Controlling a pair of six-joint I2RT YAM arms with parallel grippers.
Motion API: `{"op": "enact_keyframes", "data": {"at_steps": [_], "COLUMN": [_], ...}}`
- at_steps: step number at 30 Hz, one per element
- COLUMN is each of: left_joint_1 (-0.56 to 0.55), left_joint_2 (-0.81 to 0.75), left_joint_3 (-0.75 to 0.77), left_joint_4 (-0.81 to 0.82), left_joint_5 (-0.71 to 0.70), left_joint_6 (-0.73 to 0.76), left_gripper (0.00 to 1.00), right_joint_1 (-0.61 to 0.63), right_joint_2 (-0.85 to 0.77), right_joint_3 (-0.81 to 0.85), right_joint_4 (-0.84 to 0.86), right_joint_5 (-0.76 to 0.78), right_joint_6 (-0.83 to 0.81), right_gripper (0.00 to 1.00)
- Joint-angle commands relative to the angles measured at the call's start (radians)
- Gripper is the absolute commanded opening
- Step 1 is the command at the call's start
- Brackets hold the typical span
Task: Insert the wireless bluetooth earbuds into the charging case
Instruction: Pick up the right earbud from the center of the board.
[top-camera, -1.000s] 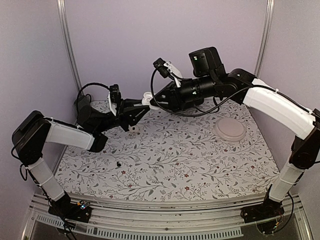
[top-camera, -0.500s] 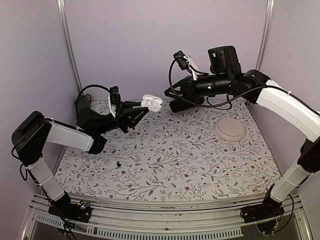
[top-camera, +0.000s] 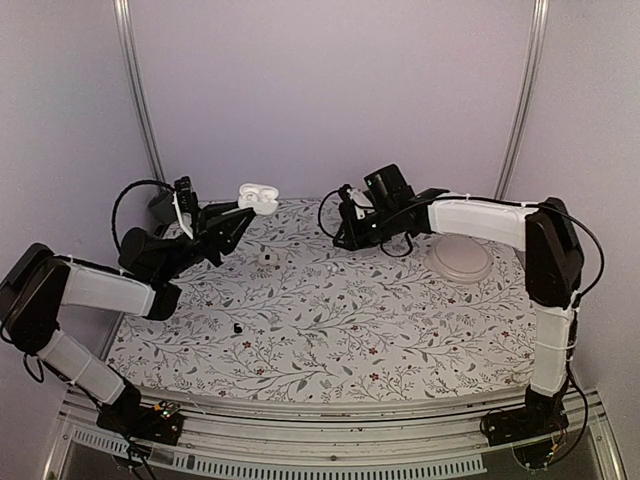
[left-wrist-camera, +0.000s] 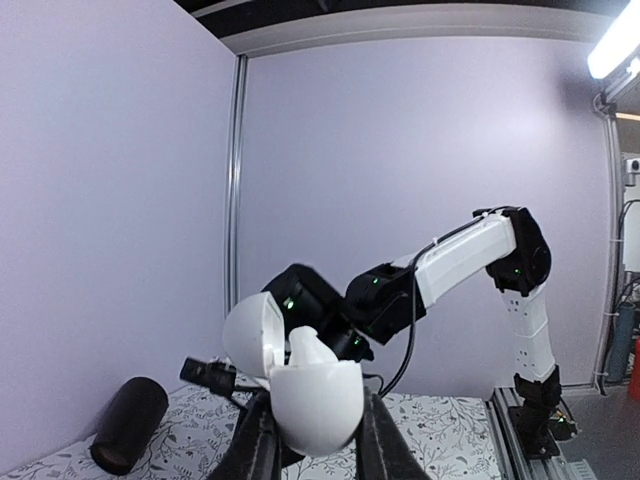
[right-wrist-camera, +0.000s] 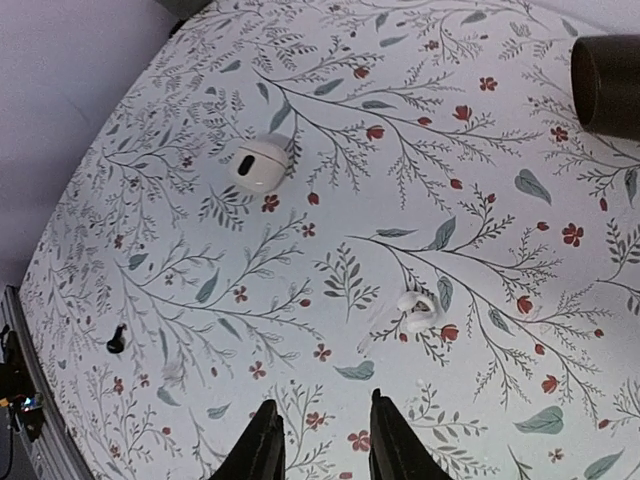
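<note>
White charging case (left-wrist-camera: 315, 405), lid open, pinched by left jaws; right jaws spread

Table cover (right-wrist-camera: 330, 100): white, printed with grey-green leafy sprigs and small red flowers.
Charging case (left-wrist-camera: 315, 395): glossy white.
Earbud (right-wrist-camera: 415, 310), lower centre of the right wrist view: white.
Round lump (top-camera: 265, 258): white, dark spot.
Small bit (right-wrist-camera: 116, 340), lower left: black.
Dish (top-camera: 459, 260): pale pinkish grey.
Cylinder (left-wrist-camera: 128, 438): black.
Walls (top-camera: 330, 90): lilac.
</note>
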Motion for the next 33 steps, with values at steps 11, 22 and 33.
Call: {"op": "enact_keyframes", "data": {"at_steps": [11, 22, 33], "left_joint_1": [0.049, 0.050, 0.052], "left_joint_2": [-0.085, -0.045, -0.018], "left_joint_3": [-0.036, -0.010, -0.009], "left_joint_4": [0.088, 0.121, 0.155], "left_joint_5": [0.019, 0.030, 0.026], "left_joint_6": [-0.004, -0.031, -0.053], "left_gripper": [0.00, 0.00, 0.00], "right_joint_1": [-0.042, -0.013, 0.038], "right_joint_2": [0.459, 0.521, 0.449], "right_joint_3": [0.288, 0.341, 0.241], "right_joint_4": [0.010, -0.054, -0.103], "right_joint_5": [0.138, 0.170, 0.247], "right_joint_6": [0.083, 0.037, -0.033], "right_gripper": [0.29, 0.30, 0.30]}}
